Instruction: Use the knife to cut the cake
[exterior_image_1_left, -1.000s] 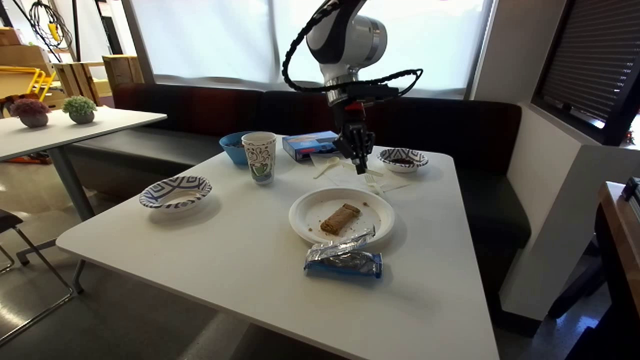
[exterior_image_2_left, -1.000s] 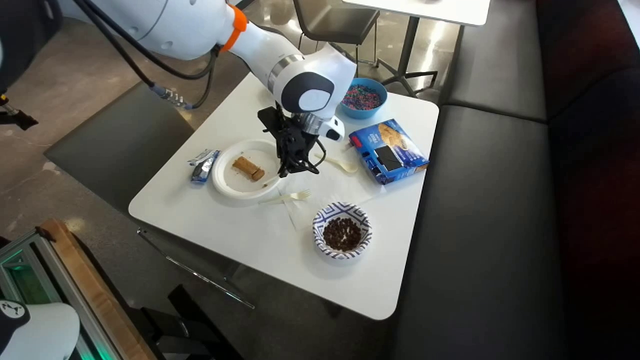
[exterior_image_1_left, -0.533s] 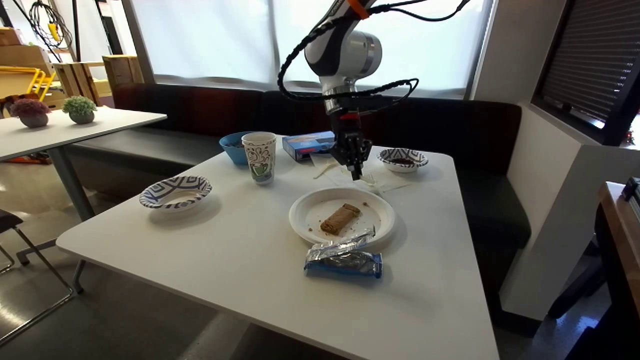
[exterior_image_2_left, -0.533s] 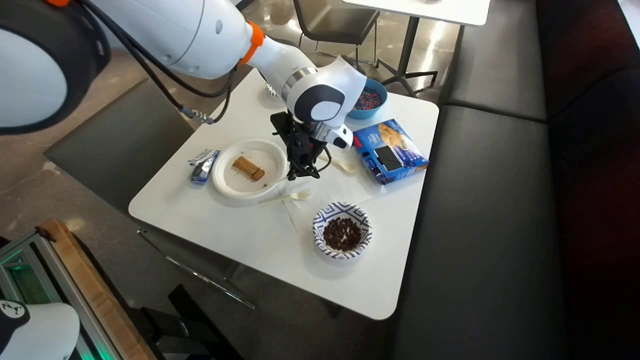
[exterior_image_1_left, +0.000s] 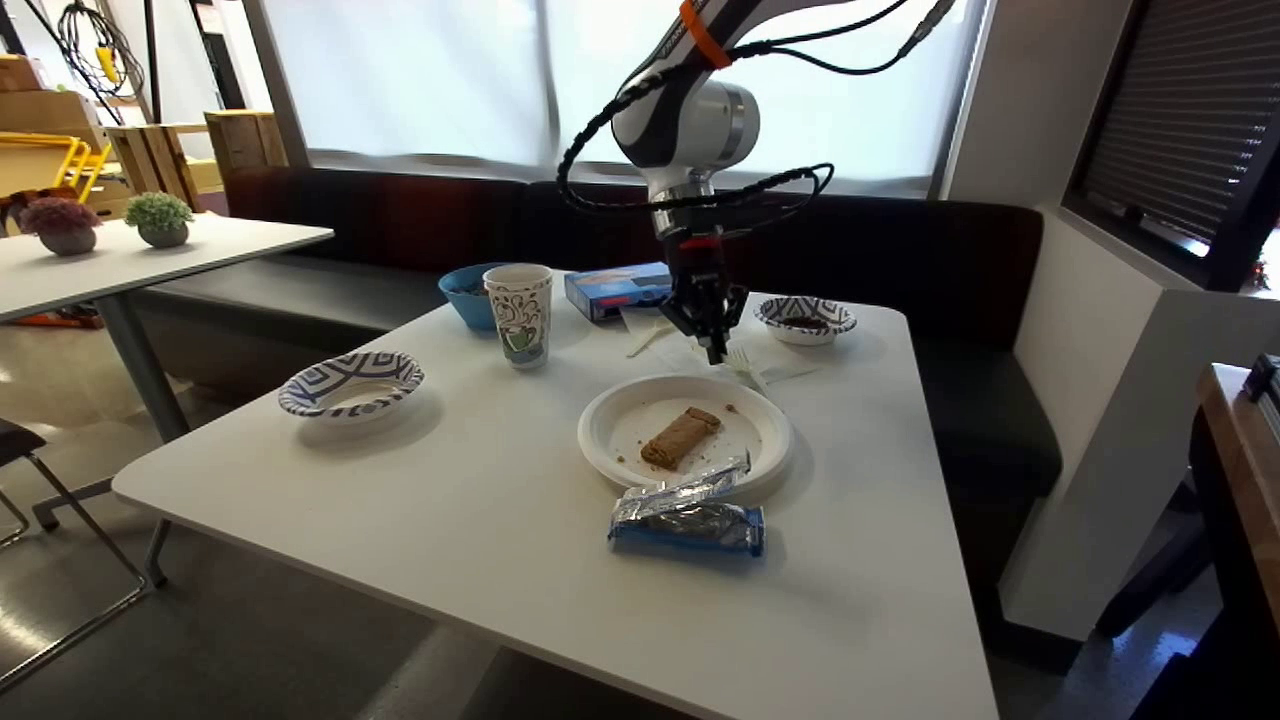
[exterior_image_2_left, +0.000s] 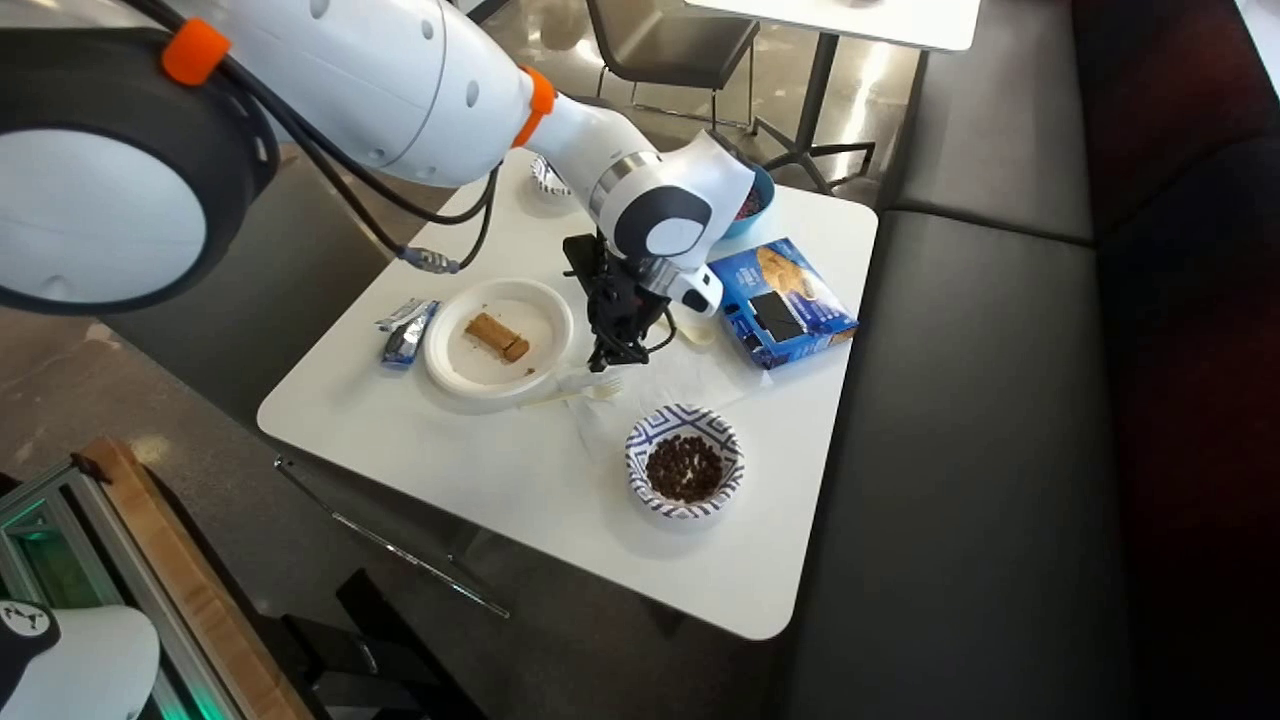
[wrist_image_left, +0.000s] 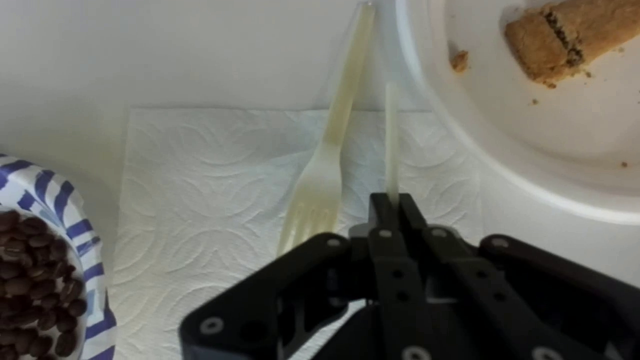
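Observation:
The cake (exterior_image_1_left: 682, 438) is a small brown slab on the round white plate (exterior_image_1_left: 607, 455). The cake also shows in an exterior view (exterior_image_2_left: 497, 337) and at the upper right of the wrist view (wrist_image_left: 585, 37), where a dark split crosses it near its end. My gripper (wrist_image_left: 392, 200) is shut on the knife (wrist_image_left: 392, 135), a thin pale stick pointing forward from between the fingertips. The knife's rear part is hidden by the fingers. In both exterior views my gripper (exterior_image_1_left: 715, 352) is beside the plate, above the napkin (wrist_image_left: 210, 200), apart from the cake.
A pale fork (wrist_image_left: 330, 150) lies partly on the napkin beside the plate. A patterned bowl of dark beans (exterior_image_2_left: 684, 468), a blue box (exterior_image_2_left: 783, 303), a paper cup (exterior_image_1_left: 521, 315) and a silver-blue wrapper (exterior_image_1_left: 688, 520) stand around. Another patterned bowl (exterior_image_1_left: 352, 386) sits farther off.
My gripper has moved away from the plate toward the napkin and a little lower, with the knife held. The cake, plate and fork have not moved.

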